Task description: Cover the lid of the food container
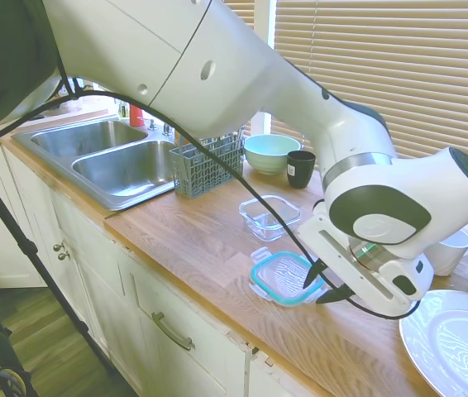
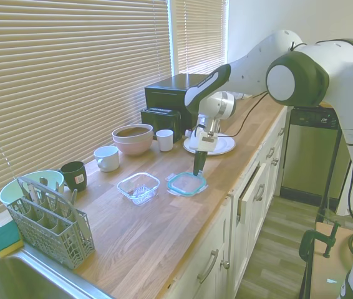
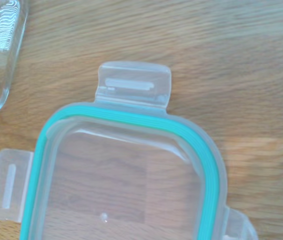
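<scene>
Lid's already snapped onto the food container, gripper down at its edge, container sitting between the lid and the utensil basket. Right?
Not quite. The lid is not on the food container; it lies flat on the countertop beside it, and the container is open. The first exterior view shows this. The rest holds: the gripper is down at the lid's edge.

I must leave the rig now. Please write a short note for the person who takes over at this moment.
Gripper: closing on the lid at its edge nearer the white plate; that side looks slightly raised, the opposite side near the counter.
The food container: open and uncovered on the wooden counter, beside the lid toward the blinds, apart from it.
Done: gripper down at the lid's edge.
Left: grip the lid, lift it, carry it over the container, set it down squarely.
</scene>
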{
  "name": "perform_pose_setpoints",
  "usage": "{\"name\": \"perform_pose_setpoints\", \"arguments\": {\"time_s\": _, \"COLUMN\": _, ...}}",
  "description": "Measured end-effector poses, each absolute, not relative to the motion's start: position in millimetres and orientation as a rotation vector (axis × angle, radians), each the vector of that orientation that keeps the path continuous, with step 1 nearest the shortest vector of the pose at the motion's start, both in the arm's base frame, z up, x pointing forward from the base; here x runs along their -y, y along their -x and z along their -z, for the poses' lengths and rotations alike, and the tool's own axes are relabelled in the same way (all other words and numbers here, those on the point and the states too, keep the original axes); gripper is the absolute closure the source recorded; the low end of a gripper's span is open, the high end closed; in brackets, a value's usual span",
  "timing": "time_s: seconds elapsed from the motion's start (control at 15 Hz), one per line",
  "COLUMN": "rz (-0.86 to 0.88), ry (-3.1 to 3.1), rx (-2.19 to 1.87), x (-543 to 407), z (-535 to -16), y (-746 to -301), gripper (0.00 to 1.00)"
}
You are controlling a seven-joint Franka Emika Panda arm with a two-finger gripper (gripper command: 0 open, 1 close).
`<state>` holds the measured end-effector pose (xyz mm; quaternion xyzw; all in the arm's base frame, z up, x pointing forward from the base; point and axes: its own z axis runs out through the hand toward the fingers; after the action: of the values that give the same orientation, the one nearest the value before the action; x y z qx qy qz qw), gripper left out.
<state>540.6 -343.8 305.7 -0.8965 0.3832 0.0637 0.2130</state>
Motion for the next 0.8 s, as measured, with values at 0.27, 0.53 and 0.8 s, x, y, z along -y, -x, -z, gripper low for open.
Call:
{"name": "perform_pose_setpoints", "arguments": {"time_s": 0.27, "rz": -0.175, "ry": 2.489, "rx": -1.069, "x": 344, "z": -307, "y": -541, "gripper": 1.00}}
{"name": "perform_pose_setpoints", "arguments": {"time_s": 0.53, "rz": -0.166, "ry": 2.493, "rx": -1.085, "x": 347, "z": -310, "y": -539, "gripper": 1.00}}
{"name": "perform_pose_setpoints", "arguments": {"time_s": 0.8, "rz": -0.126, "ry": 2.503, "rx": -1.091, "x": 343, "z": -336, "y": -538, "gripper": 1.00}}
